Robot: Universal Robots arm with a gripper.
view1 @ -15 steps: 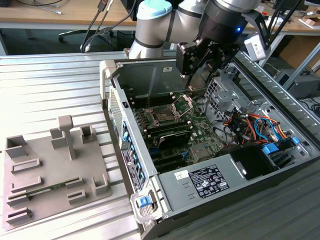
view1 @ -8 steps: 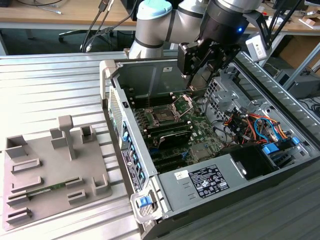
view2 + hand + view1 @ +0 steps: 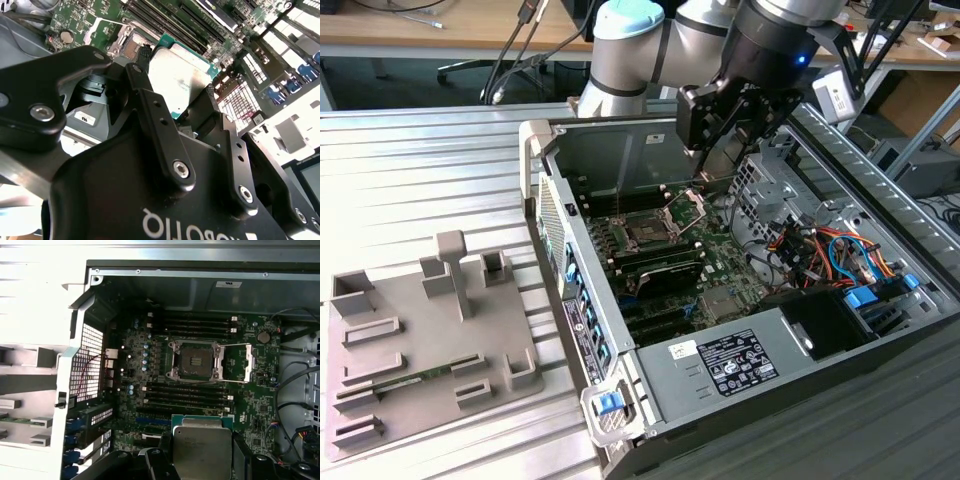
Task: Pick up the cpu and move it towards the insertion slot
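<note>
Gripper [image 3: 172,95] closed on the cpu [image 3: 176,82], a flat square chip with matte silver lid and green rim, held above the motherboard [image 3: 150,365], apart from the insertion slot [image 3: 195,362].

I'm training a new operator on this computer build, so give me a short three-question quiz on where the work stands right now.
1. True or false: the gripper is shut on the chip.
2. Is the socket open or covered?
3. What lies in the grey tray? A) a green memory stick B) a screwdriver C) a fan

Key: 1 true, the black fingers clamp its edges above the green board. 2 open, its metal plate is swung aside. 3 A.
</note>
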